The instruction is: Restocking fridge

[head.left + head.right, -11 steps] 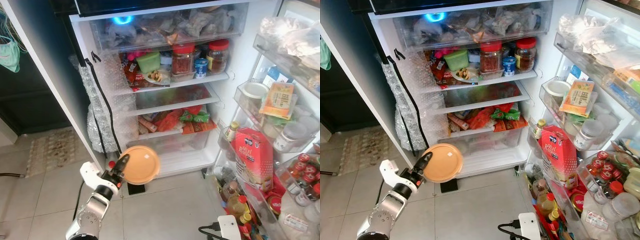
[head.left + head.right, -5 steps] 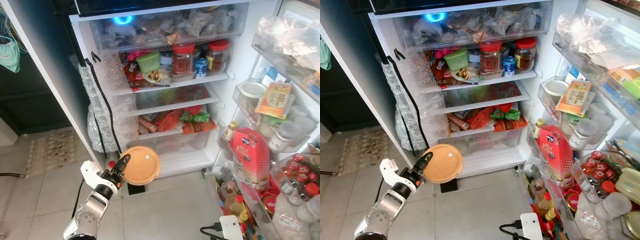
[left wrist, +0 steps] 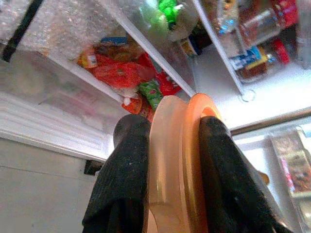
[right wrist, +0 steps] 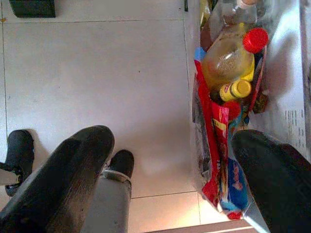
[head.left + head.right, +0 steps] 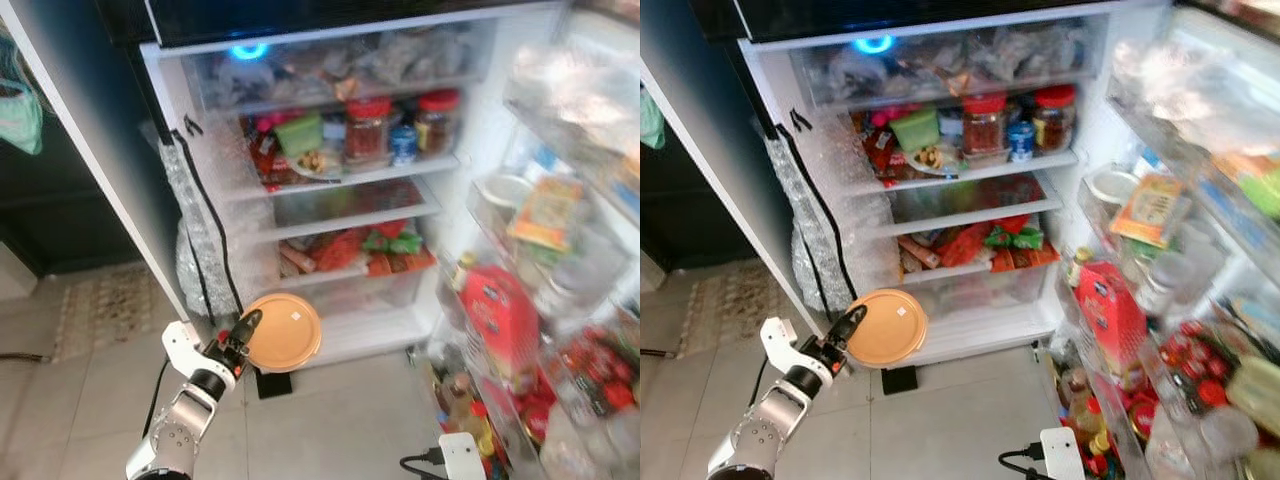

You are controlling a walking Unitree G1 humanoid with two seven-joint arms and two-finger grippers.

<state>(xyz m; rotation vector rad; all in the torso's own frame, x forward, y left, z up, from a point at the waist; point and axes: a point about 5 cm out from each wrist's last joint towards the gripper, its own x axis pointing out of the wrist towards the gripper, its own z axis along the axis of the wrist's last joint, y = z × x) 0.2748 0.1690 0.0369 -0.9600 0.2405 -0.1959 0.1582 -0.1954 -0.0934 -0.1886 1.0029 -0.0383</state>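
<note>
- Left eye view: left pincer (image 5: 243,330), low before the open fridge (image 5: 330,190), closed on the rim of an orange container (image 5: 284,332). Container is round, shallow, lidded and carries a small white label; it is held on edge with its flat face toward the camera, just in front of the bottom drawer (image 5: 350,290).
- Left wrist view: two black fingers (image 3: 127,165) pinch the container (image 3: 177,160) from both faces. A pale, translucent body and a brighter orange lid show edge-on between them. Gripping across the thin rim probably keeps the lid pressed shut and leaves the far edge free to slide onto a shelf.
- Fridge stock: red-lidded jars (image 5: 368,125) and a green tub (image 5: 300,130) on the upper shelf; red and green packets (image 5: 365,248) lower down. The clear shelf (image 5: 345,205) between them looks the least crowded, so likely the better slot.
- Right wrist view: right pincer (image 4: 170,170) hangs idle, fingers spread wide and holding nothing, above the tiled floor (image 4: 97,73) beside the door's bottles (image 4: 228,63).
</note>
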